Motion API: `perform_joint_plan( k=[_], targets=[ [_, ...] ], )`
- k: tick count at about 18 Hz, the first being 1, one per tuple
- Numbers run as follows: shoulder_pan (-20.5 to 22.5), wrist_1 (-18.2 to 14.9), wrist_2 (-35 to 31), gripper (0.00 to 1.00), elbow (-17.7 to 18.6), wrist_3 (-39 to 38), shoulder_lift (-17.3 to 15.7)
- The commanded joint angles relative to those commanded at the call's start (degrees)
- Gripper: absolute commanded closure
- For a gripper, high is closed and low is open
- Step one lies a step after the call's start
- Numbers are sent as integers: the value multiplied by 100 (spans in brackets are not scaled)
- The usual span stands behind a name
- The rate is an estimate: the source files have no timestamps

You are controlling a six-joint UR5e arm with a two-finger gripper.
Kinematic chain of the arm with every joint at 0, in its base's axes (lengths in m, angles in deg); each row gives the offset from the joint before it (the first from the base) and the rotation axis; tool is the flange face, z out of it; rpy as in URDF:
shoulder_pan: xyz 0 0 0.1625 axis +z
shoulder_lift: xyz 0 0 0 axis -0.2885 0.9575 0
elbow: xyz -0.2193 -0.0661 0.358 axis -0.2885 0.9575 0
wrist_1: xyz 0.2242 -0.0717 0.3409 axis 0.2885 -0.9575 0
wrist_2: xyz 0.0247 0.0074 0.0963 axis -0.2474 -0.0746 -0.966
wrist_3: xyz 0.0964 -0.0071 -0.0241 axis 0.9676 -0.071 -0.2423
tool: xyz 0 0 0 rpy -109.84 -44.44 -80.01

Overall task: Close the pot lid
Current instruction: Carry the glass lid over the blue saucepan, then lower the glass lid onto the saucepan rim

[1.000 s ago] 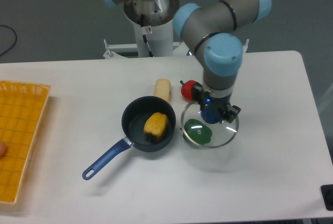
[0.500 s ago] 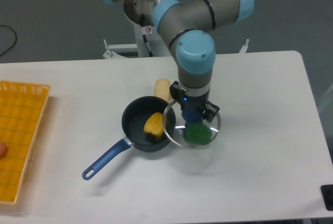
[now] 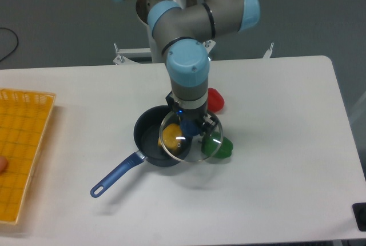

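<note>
The pot [image 3: 150, 137], a small dark navy saucepan with a long blue handle [image 3: 116, 175] pointing to the front left, sits on the white table with a yellow item [image 3: 171, 135] inside. My gripper [image 3: 191, 126] is shut on the blue knob of the lid [image 3: 190, 140]. The clear glass lid hangs well above the table and overlaps the pot's right half. Its right part lies over a green object.
A green object [image 3: 220, 147] lies just right of the pot, partly under the lid. A red object [image 3: 215, 99] sits behind it, beside the arm. A yellow basket [image 3: 23, 149] stands at the table's left edge [image 3: 11, 223].
The gripper has carried the lid leftward, from right of the pot to over the pot's right half. The red object, hidden half a second ago, shows again; the pale cylinder behind the pot is now hidden.
</note>
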Motion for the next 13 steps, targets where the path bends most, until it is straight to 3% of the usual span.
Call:
perform_joint_plan(
  k=[13],
  targets=[
    [-422, 18, -255, 42, 176, -97, 0]
  ],
)
